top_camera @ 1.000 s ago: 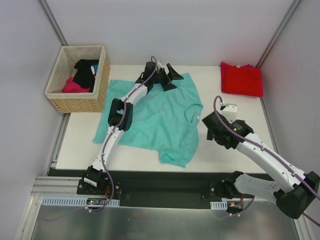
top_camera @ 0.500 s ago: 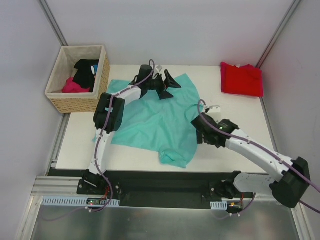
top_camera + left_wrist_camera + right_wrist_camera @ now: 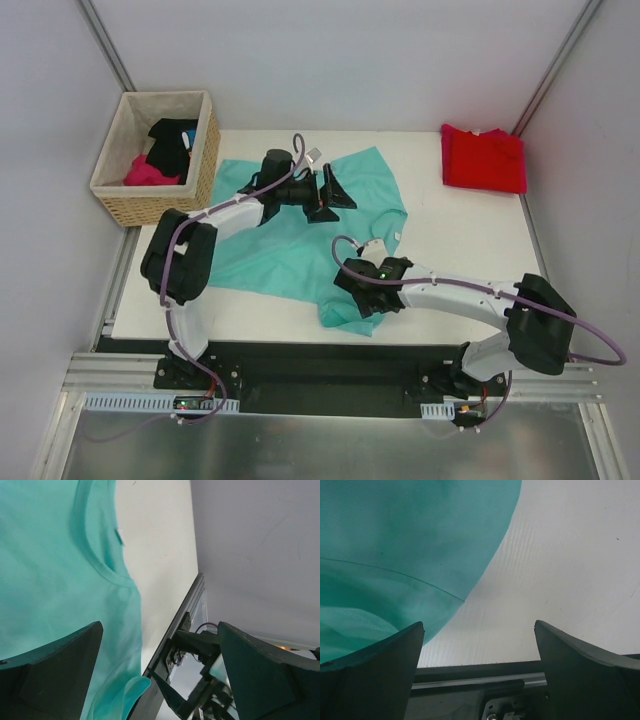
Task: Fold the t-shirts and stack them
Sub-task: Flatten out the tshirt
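Inward we've swung over the teal t-shirt (image 3: 300, 250) — left gripper (image 3: 335, 195) and right gripper (image 3: 362, 298) gape empty; folding's starting, next we'd likely pinch cloth beneath them.

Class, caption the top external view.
Left claw and right claw open above spread teal cotton t-shirt; folded red cotton t-shirt aside.

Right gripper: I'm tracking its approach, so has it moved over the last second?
Yes. The right gripper has swung left and nearer, away from the red shirt, and now hangs open over the teal shirt's near edge.
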`<state>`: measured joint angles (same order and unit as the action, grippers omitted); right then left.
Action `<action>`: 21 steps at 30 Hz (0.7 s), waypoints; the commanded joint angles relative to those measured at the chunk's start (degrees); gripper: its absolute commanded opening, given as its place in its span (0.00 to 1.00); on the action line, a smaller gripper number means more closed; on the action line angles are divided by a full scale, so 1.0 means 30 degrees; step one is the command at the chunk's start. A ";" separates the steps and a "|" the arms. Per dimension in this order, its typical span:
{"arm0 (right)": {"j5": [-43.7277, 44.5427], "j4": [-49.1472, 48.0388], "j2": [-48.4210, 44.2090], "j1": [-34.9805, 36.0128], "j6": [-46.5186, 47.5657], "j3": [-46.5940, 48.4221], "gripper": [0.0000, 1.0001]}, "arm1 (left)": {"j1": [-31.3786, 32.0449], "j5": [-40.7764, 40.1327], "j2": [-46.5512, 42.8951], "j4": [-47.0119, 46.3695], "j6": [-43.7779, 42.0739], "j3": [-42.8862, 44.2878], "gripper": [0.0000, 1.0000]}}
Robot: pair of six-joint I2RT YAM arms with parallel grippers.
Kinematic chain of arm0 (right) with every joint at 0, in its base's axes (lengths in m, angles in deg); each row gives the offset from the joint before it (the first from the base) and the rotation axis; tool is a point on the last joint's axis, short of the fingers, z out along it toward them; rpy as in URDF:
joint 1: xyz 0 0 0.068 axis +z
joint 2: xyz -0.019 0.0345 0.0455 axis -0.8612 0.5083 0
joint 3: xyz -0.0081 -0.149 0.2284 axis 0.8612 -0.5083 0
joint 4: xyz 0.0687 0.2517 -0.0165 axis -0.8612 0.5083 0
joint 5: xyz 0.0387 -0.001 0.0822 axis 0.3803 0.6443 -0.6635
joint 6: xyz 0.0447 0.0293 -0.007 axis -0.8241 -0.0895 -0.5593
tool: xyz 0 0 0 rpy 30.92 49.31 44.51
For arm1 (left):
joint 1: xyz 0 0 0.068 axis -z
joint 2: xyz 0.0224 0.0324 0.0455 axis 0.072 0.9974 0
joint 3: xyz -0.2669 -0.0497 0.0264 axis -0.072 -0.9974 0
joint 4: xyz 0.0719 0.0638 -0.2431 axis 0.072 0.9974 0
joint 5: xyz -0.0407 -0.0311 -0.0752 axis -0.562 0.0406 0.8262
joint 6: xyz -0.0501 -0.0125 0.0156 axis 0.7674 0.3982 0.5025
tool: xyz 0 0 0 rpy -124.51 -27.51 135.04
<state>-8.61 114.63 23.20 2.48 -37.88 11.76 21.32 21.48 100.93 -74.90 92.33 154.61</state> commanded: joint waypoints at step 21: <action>0.0100 0.0677 0.1276 0.1971 -0.2574 -0.0033 0.97 | 0.2297 -0.0130 0.7274 -0.3770 0.0380 0.1860 0.99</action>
<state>-7.21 118.08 23.79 6.66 -43.21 12.03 28.40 22.16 121.38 -84.19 94.19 159.24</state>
